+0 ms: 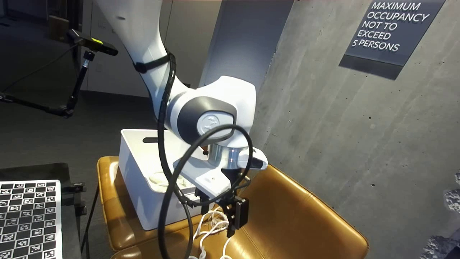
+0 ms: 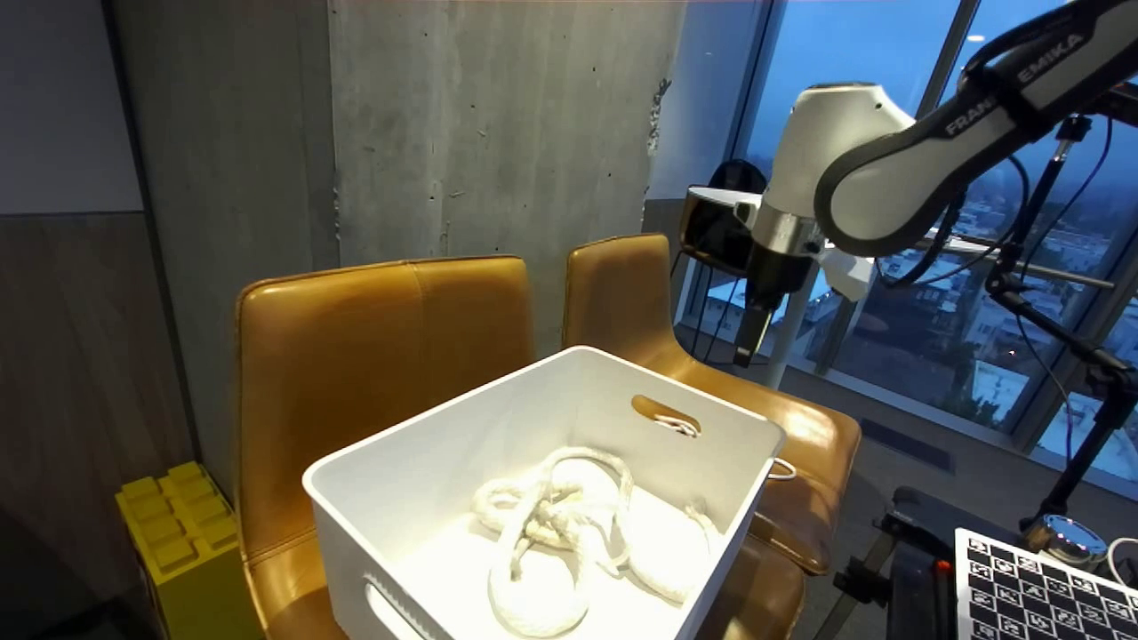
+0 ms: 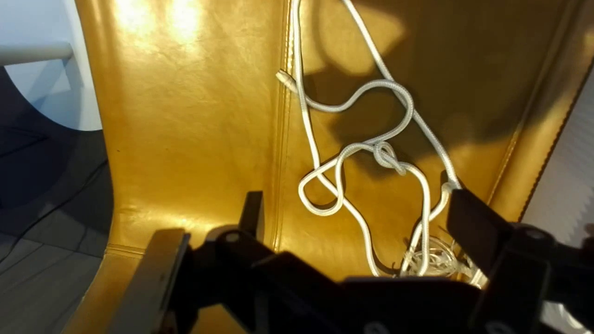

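A tan chair [image 3: 195,139] fills most of my wrist view. My claw [image 3: 363,211] stands released, jaws wide, holding nothing. Below it, on this chair, lies the white rope [image 3: 339,185], tangled: I see no single long axis, but it runs mostly away from the claw, one free end [image 3: 286,80] pointing left. Farther stands a white box [image 1: 134,194].

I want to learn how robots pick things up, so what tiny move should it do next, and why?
I'd guess it should lower the gripper a little toward the white cord. Its jaws are wide open and hold nothing, and the cord lies looped on the tan chair below them, so getting closer would probably help.
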You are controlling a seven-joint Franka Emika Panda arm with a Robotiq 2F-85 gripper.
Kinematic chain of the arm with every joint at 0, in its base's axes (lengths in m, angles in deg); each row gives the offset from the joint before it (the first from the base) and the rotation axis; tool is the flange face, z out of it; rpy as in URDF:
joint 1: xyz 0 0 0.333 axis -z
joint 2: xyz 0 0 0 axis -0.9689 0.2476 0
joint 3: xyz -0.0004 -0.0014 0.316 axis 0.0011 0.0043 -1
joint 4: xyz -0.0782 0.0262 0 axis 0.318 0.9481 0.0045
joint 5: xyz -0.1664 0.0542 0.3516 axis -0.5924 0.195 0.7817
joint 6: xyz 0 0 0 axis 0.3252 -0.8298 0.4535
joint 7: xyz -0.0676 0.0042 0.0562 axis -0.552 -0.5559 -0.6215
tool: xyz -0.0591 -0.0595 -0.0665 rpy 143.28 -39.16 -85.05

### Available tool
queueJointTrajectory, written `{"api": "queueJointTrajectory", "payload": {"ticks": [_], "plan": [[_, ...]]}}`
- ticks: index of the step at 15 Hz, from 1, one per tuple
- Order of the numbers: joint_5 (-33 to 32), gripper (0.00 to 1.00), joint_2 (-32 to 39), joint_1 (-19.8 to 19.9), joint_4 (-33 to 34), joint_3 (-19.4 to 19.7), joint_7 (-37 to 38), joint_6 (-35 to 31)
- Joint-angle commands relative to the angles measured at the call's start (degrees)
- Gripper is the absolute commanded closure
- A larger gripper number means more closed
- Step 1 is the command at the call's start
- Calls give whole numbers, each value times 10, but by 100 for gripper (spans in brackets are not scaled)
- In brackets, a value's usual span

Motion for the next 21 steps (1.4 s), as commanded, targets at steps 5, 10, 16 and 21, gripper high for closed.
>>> {"api": "queueJointTrajectory", "payload": {"ticks": [5, 10, 16, 21], "plan": [[-5, 0, 137, -27, 103, -4, 7, -45], [6, 4, 149, -38, 123, -26, -3, -41], [6, 4, 179, -36, 137, -26, -3, -38], [11, 5, 205, -32, 153, -28, -4, -34]]}}
